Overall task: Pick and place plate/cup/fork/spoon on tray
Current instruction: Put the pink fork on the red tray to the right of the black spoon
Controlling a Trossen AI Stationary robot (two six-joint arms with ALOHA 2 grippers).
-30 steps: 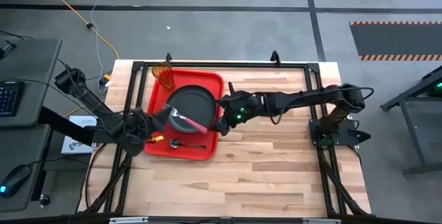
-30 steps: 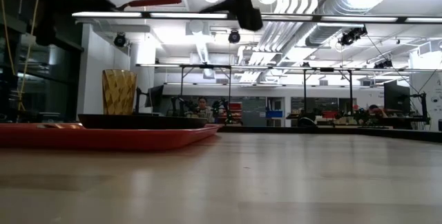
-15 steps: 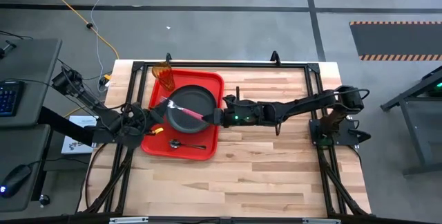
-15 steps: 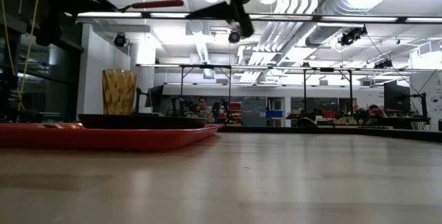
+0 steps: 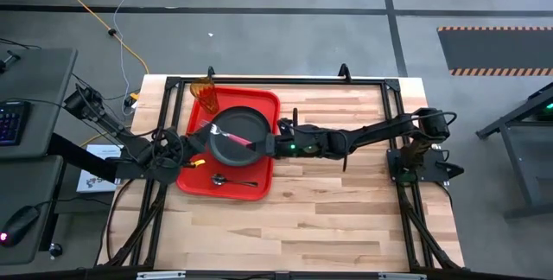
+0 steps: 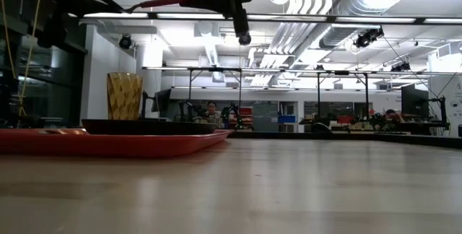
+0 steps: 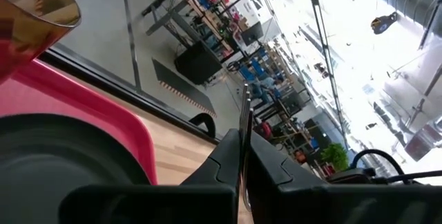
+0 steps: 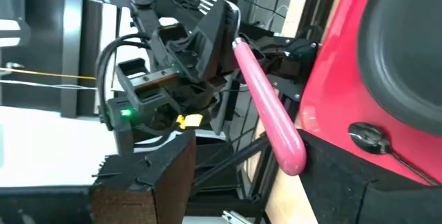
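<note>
I see the fork [image 5: 226,135] with its pink handle held in the air over the plate [image 5: 235,136] on the tray [image 5: 263,185]. My left tool [image 5: 197,140] is clamped on it; my right tool [image 5: 263,145] reaches its handle end, fingers apart.

Cup [image 7: 34,13] cut off by frame edge in left wrist view; spoon [image 8: 387,144] handle in right wrist view

plate [image 5: 235,133] dark, on red tray [image 5: 193,184] | cup [image 5: 206,96] amber, upright, tray corner | spoon [image 5: 232,180] on tray
</note>
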